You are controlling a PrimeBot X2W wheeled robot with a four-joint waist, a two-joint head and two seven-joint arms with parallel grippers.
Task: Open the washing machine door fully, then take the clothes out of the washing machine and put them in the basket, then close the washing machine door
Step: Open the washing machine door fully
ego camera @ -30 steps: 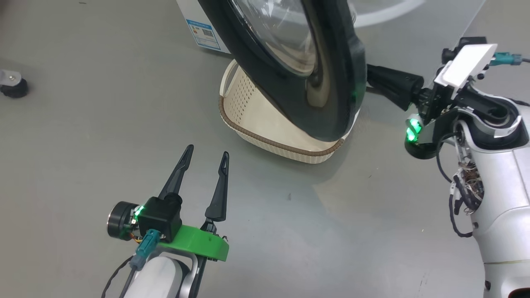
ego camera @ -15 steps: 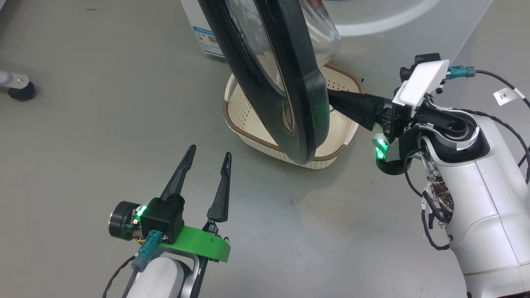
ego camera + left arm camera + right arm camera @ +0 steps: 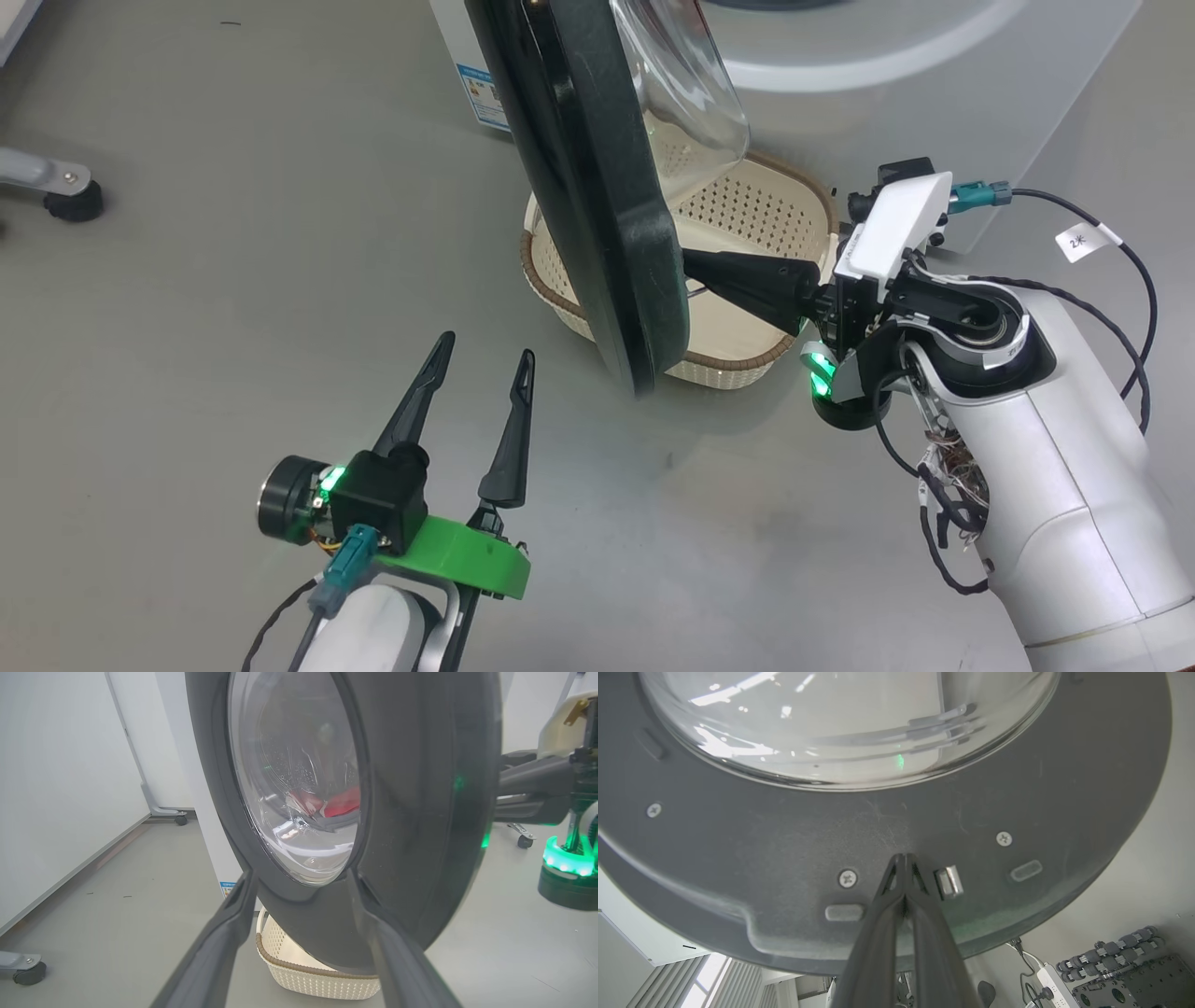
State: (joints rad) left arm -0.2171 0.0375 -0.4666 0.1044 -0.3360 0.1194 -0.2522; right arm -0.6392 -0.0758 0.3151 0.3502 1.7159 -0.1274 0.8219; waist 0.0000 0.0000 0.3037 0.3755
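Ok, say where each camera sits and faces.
Head view: on the head, down at the washing machine door and basket; both arms show, left jaws open, right jaws shut.
Left wrist view: on that wrist, along its open jaws at the door's glass, clothes behind.
Right wrist view: on that wrist, along its shut jaws at the door's inner side.
Shared: door in all; basket in head and left wrist.

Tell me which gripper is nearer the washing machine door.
Right. The right gripper, fingers shut, has its tips against the inner side of the washing machine door; the left gripper is open, on its outer side, apart from it.
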